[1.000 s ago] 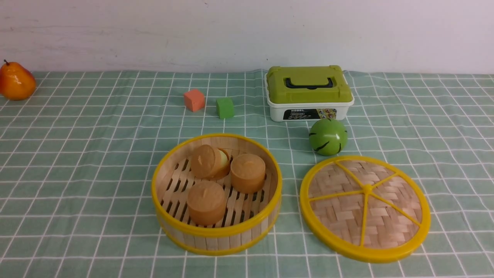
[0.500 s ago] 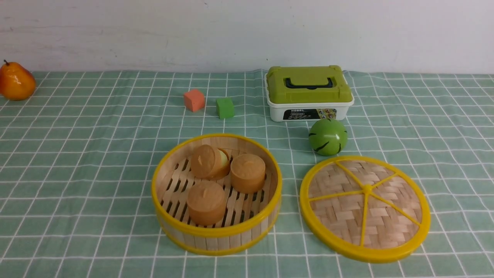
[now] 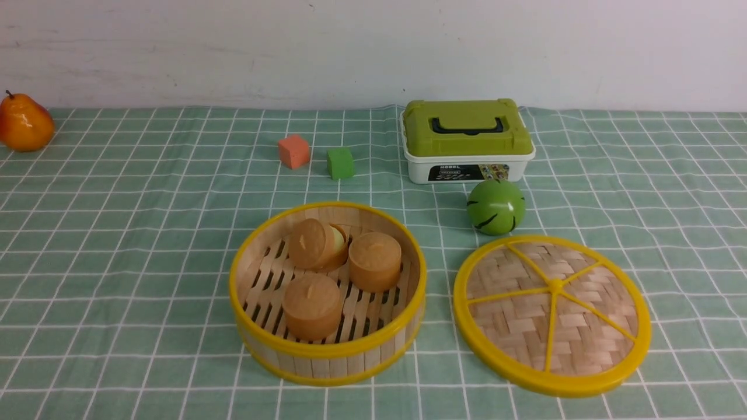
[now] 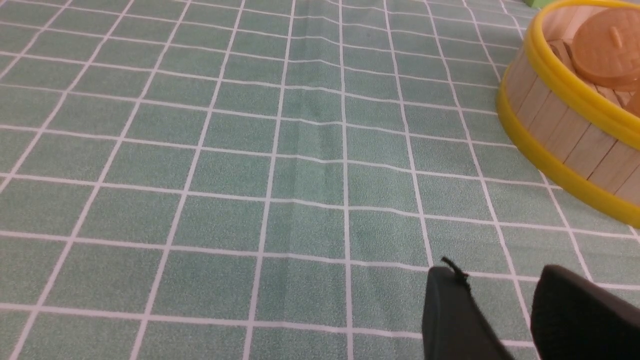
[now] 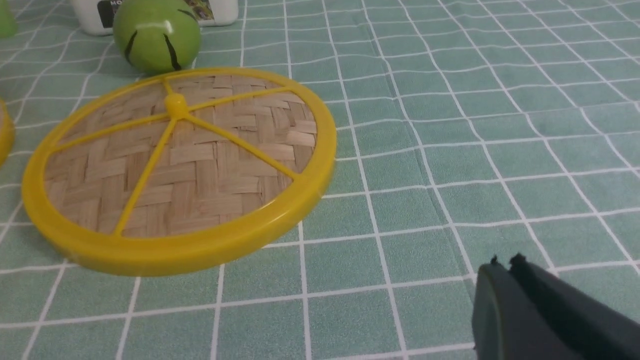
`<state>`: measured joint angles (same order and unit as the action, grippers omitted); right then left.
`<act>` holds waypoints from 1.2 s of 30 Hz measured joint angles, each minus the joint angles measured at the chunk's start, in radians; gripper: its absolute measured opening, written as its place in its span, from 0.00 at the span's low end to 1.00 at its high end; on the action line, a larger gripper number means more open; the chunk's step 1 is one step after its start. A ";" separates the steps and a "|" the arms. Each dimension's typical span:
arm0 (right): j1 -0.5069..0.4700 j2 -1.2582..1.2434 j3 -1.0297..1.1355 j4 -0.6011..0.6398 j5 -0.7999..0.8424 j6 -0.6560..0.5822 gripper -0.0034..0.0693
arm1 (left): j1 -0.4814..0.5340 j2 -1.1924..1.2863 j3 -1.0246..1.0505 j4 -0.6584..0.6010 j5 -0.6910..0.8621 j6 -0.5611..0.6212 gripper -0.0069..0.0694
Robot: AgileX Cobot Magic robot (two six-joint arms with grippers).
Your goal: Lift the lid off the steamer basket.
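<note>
The steamer basket (image 3: 327,350) stands uncovered at the centre front, with three tan round cakes (image 3: 311,305) on its slatted floor. The lid (image 3: 552,315) lies flat on the cloth just right of the basket, knob up. In the left wrist view, the steamer basket (image 4: 560,125) is apart from my left gripper (image 4: 500,275), which is open and holds nothing. In the right wrist view, the lid (image 5: 180,165) lies well away from my right gripper (image 5: 505,262), which is shut and empty. Neither gripper shows in the front view.
A striped green ball (image 3: 496,206) sits right behind the lid. A white box with a green top (image 3: 467,140) stands further back. An orange cube (image 3: 293,151) and a green cube (image 3: 340,163) lie behind the basket. A pear (image 3: 24,123) is at the far left.
</note>
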<state>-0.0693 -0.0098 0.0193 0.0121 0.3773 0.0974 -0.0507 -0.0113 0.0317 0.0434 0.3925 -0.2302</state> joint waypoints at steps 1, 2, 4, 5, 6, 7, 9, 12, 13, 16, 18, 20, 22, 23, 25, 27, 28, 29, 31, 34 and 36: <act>0.000 0.000 0.000 -0.001 0.002 0.000 0.05 | 0.000 0.000 0.000 0.000 0.000 0.000 0.40; 0.000 0.000 0.000 -0.002 0.003 0.000 0.05 | 0.000 0.000 0.000 0.000 0.000 0.000 0.40; 0.000 0.000 0.000 -0.002 0.003 0.000 0.05 | 0.000 0.000 0.000 0.000 0.000 0.000 0.40; 0.000 0.000 0.000 -0.002 0.003 0.000 0.05 | 0.000 0.000 0.000 0.000 0.000 0.000 0.40; 0.000 0.000 0.000 -0.002 0.005 0.000 0.05 | 0.000 0.000 0.000 0.000 0.000 0.000 0.40; 0.000 0.000 0.000 -0.002 0.005 0.000 0.06 | 0.000 0.000 0.000 0.000 0.000 0.000 0.40; 0.000 0.000 0.000 -0.002 0.005 0.000 0.06 | 0.000 0.000 0.000 0.000 0.000 0.000 0.40; 0.000 0.000 0.000 -0.002 0.005 0.000 0.06 | 0.000 0.000 0.000 0.000 0.000 0.000 0.40; 0.000 0.000 0.000 -0.002 0.005 0.000 0.07 | 0.000 0.000 0.000 0.000 0.000 0.000 0.40; 0.000 0.000 0.000 -0.003 0.005 0.000 0.07 | 0.000 0.000 0.000 0.000 0.000 0.000 0.40; 0.000 0.000 -0.001 -0.003 0.005 0.000 0.08 | 0.000 0.000 0.000 0.000 0.000 0.000 0.40; 0.000 0.000 -0.001 -0.004 0.005 0.000 0.08 | 0.000 0.000 0.000 0.000 0.000 0.000 0.40; 0.000 0.000 -0.001 -0.004 0.005 0.000 0.08 | 0.000 0.000 0.000 0.000 0.000 0.000 0.40; 0.000 0.000 -0.001 -0.004 0.005 0.000 0.08 | 0.000 0.000 0.000 0.000 0.000 0.000 0.40; 0.000 0.000 -0.001 -0.004 0.005 0.000 0.09 | 0.000 0.000 0.000 0.000 0.000 0.000 0.40; 0.000 0.000 -0.001 -0.004 0.005 0.000 0.09 | 0.000 0.000 0.000 0.000 0.000 0.000 0.40; 0.000 0.000 -0.001 -0.004 0.005 0.000 0.10 | 0.000 0.000 0.000 0.000 0.000 0.000 0.40; 0.000 0.000 -0.001 -0.004 0.005 0.000 0.10 | 0.000 0.000 0.000 0.000 0.000 0.000 0.40; 0.000 0.000 -0.001 -0.004 0.005 0.000 0.10 | 0.000 0.000 0.000 0.000 0.000 0.000 0.40; 0.000 0.000 -0.001 -0.004 0.005 0.000 0.11 | 0.000 0.000 0.000 0.000 0.000 0.000 0.40; 0.000 0.000 -0.001 -0.004 0.005 0.000 0.11 | 0.000 0.000 0.000 0.000 0.000 0.000 0.40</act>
<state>-0.0693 -0.0098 0.0183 0.0085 0.3827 0.0974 -0.0507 -0.0113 0.0317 0.0434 0.3925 -0.2302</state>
